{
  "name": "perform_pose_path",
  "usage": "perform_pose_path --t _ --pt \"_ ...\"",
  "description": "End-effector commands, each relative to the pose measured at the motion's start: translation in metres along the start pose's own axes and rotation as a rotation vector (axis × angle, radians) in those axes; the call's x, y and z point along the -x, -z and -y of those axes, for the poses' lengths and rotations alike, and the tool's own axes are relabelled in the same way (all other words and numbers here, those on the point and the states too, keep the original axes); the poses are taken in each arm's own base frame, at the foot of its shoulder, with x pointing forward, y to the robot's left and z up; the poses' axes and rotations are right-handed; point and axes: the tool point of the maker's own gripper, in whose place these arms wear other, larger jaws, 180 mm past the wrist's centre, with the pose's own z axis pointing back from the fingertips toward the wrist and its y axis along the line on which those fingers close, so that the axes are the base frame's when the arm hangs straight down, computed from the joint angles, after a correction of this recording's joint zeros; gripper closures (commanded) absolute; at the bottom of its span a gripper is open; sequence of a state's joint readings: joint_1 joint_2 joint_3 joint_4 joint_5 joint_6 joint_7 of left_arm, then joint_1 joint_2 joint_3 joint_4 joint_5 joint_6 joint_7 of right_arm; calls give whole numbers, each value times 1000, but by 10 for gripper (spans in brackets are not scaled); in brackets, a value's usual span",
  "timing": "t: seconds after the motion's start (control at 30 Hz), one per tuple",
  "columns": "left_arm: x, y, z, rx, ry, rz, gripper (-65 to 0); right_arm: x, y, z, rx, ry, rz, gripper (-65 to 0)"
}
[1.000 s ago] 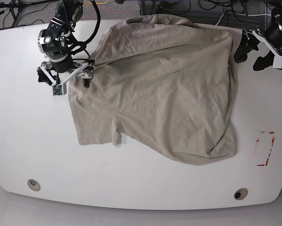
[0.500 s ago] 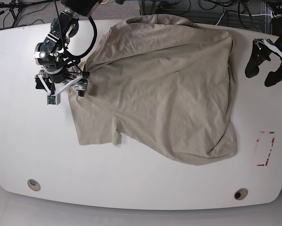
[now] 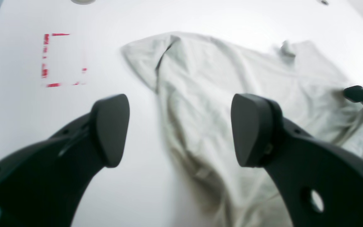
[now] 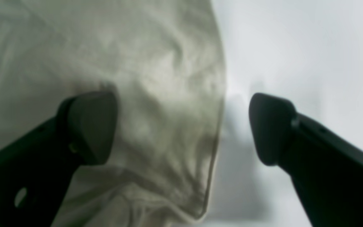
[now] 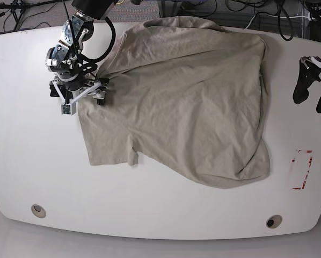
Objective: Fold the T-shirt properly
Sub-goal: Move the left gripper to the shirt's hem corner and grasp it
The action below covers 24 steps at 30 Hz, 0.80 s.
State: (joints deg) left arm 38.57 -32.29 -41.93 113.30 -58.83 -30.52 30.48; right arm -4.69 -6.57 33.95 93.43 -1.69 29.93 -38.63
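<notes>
The beige T-shirt lies wrinkled and partly doubled over across the middle of the white table. My right gripper stands open at the shirt's left edge. In the right wrist view one finger is over the T-shirt and the other over bare table, with the hem running between them. My left gripper hangs open beyond the shirt's right side, holding nothing. In the left wrist view it looks across the T-shirt from above.
A red tape rectangle marks the table at the right, near the shirt's lower corner. Two round holes sit near the front edge. Cables and stands crowd the space behind the back edge.
My left gripper has drifted right and toward the front, away from the shirt's right edge. My right gripper shifted slightly at the shirt's left edge. Both stayed open.
</notes>
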Motion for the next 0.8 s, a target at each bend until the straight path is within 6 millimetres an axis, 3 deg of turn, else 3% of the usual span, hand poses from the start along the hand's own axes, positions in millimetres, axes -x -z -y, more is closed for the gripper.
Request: perform_pose_path --t 0.0,0.27,0.4,0.53,0.67,0.77 --pt "-19 2 -4 -8 49 50 -461 -8 2 -3 -10 8 30 -642" --pt "-21 11 -19 -72 107 12 -460 4 10 -8 -29 30 0 -620" --pt "-24 17 -34 -123 109 15 -463 1 10 -9 -30 29 12 -468" --pt "-18 25 -53 -197 107 -20 -465 -1 10 -9 -31 31 25 -201" --pt "-17 35 -68 -261 95 -23 -465 0 10 -9 -31 31 23 -10" --pt "-14 42 -80 -309 73 -26 -465 1 10 -9 -32 31 18 0"
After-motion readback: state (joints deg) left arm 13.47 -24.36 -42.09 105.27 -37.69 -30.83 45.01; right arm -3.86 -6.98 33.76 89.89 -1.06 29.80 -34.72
